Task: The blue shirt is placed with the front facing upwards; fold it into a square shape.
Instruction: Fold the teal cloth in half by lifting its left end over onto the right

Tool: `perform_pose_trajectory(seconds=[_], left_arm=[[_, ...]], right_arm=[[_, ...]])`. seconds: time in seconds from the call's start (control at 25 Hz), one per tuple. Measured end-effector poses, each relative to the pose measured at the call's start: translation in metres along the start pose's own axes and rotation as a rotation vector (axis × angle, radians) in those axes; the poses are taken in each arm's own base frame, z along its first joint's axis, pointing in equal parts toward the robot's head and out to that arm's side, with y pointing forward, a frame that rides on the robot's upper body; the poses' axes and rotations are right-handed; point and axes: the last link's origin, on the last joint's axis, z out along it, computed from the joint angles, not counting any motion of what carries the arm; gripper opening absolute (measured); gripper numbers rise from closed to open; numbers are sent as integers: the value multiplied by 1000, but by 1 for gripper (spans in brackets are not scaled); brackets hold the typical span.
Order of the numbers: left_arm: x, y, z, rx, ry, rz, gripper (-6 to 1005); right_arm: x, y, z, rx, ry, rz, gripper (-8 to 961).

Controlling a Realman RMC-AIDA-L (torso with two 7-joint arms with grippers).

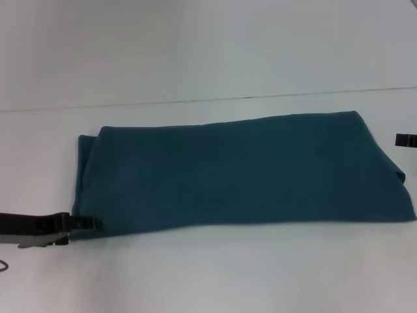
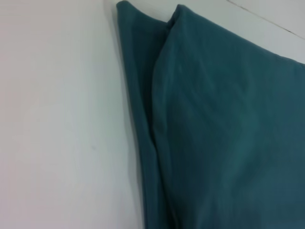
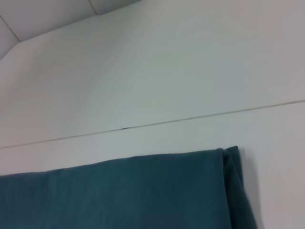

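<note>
Lying across the white table (image 1: 195, 274), the blue shirt (image 1: 241, 169) is folded into a long band running from my left to my right, plain side up, with no lettering showing. My left gripper (image 1: 88, 224) sits low at the band's near left corner, its tip just at the cloth edge; I cannot tell whether its fingers are parted or closed. My left wrist view shows that end as two layers, the lower one sticking out past the upper. My right gripper (image 1: 406, 139) shows only as a dark tip beside the shirt's right end; it is open.
</note>
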Motion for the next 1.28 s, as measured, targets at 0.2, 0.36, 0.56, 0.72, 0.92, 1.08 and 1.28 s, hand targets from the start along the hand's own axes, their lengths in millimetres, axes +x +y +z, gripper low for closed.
perform_pose_trajectory(seconds=[0.2,0.36,0.56,0.72,0.92,1.08,1.28], left_arm=[[1,-2,5,8,11,-15,906],[5,-2,6,15,23,-14,907],[9,-3,6,29,40,-10,906],[10,-5,6,35,44,-12,905],[8,-5,9,33,38,-16,906],[9,-4,10,31,34,-11,907],[9,-1,12,27,29,-6,905]], right_arm=[[-3,1,-1,-3,-2,-7,921],[-4,0,-2,-2,-3,-7,920],[-4,0,-2,-2,-1,-6,919],[-4,0,-2,-2,-2,-5,918],[-5,-1,-3,0,-2,-5,917],[-5,-1,-3,1,-2,-5,916],[-6,-1,-4,3,-3,-10,916]])
